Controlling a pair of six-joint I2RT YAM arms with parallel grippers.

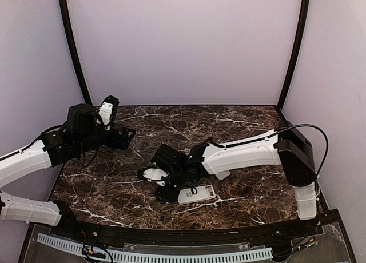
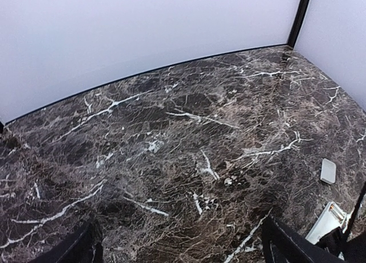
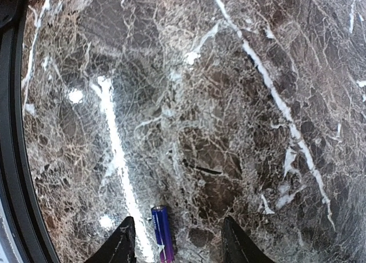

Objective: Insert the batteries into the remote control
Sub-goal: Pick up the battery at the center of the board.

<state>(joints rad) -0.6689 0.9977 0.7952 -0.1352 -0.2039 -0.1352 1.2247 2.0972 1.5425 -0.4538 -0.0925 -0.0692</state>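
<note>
right claw (image 3: 177, 224): jaws apart, straddling one purple battery (image 3: 162, 233) that lies flat on the bench (image 3: 257, 74). Gap on both sides, and the cell sits nearer the 9 o'clock finger. Not clamped. Fingers flank its long sides, so it looks set for a pinch across the body.

remote (image 1: 196, 194): flat on the bench at about 4 o'clock of that claw in the top view, near enough for a short carry. Can't tell if its bay faces up.

left claw (image 2: 182, 231): jaws wide, empty, raised at the 9 o'clock side, probably parked clear.

small white cover (image 2: 327, 171): at its 4 o'clock, apart from the remote. Likely the battery door, off.
</note>
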